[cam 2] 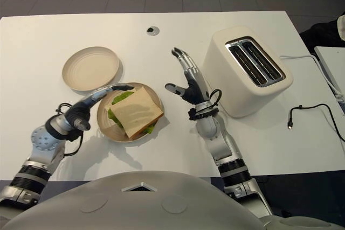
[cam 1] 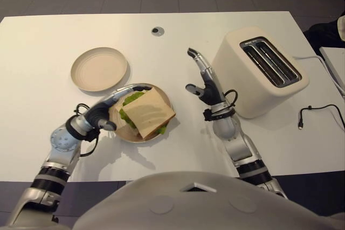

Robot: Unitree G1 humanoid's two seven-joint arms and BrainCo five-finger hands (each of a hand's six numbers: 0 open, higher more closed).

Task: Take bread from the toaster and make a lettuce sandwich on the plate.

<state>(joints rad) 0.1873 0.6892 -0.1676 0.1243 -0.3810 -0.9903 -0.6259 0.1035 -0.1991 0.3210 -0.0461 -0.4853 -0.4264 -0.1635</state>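
A tan plate (cam 1: 123,131) near the table's front carries a sandwich: a bread slice (cam 1: 149,111) on top, green lettuce (cam 1: 131,99) showing at its left and lower edges. My left hand (cam 1: 105,111) hovers above the plate's left rim, fingers stretched along the lettuce side, holding nothing. My right hand (cam 1: 205,82) stands upright and open between the plate and the toaster, empty. The cream toaster (cam 1: 259,71) sits at the right, and no bread shows in its two slots.
A second, empty tan plate (cam 1: 99,68) lies behind the sandwich plate to the left. A small round hole (cam 1: 157,30) marks the table's far middle. A loose black cable (cam 1: 318,112) and the toaster's white cord (cam 1: 307,57) lie at the right.
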